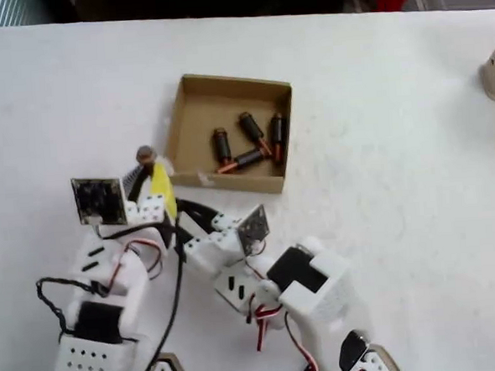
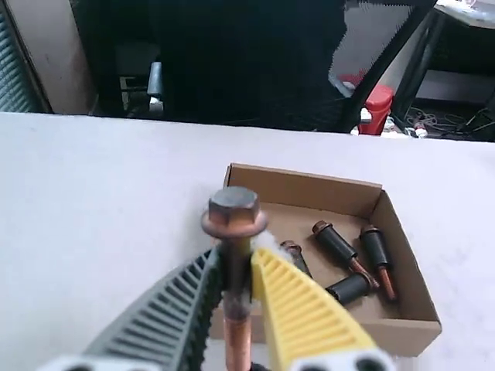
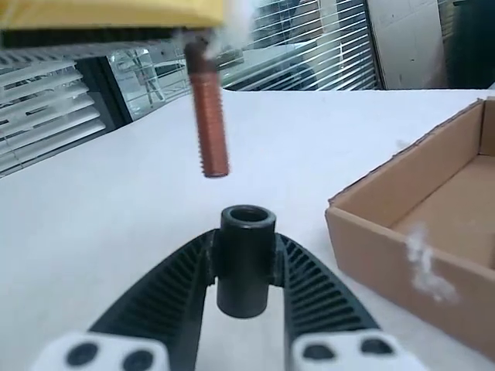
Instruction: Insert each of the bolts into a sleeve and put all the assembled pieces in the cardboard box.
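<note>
Copper hex-head bolt (image 2: 234, 220), black sleeve (image 3: 246, 259)

Office or lab, window blinds (image 3: 309, 39), swivel chair (image 2: 363, 39), floor cables (image 2: 433, 120), white table (image 1: 401, 226)

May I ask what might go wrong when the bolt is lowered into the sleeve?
The tip of the bolt looks offset from the bore of the sleeve, so it may catch the rim and jam. The left gripper pinches only a short stretch of shank, so such a knock could tilt the bolt.
</note>
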You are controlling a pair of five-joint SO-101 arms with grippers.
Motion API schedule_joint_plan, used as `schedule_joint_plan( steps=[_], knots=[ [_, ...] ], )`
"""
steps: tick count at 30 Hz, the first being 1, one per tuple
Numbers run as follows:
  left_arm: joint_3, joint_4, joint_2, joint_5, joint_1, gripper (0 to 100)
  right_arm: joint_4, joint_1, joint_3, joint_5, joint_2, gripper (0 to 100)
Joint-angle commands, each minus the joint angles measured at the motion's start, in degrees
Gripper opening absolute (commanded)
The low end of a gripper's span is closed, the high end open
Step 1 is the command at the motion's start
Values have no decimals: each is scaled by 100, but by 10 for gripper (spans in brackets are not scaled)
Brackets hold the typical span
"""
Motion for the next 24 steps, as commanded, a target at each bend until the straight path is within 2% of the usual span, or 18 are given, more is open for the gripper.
schedule_joint_plan(
  steps=[1, 8, 18, 24],
  knots=[
    [-35, 0, -110, 44, 198, 21, 4, -31, -70, 70, -48, 16],
    [-44, -158, 31, 44, 215, 21, 13, -31, -70, 70, -48, 16],
    [-914, -325, 2088, 35, 163, 21, 13, -31, -70, 70, -22, 16],
    [-985, -325, 2193, 26, 163, 21, 13, -31, -70, 70, -22, 16]
  ],
)
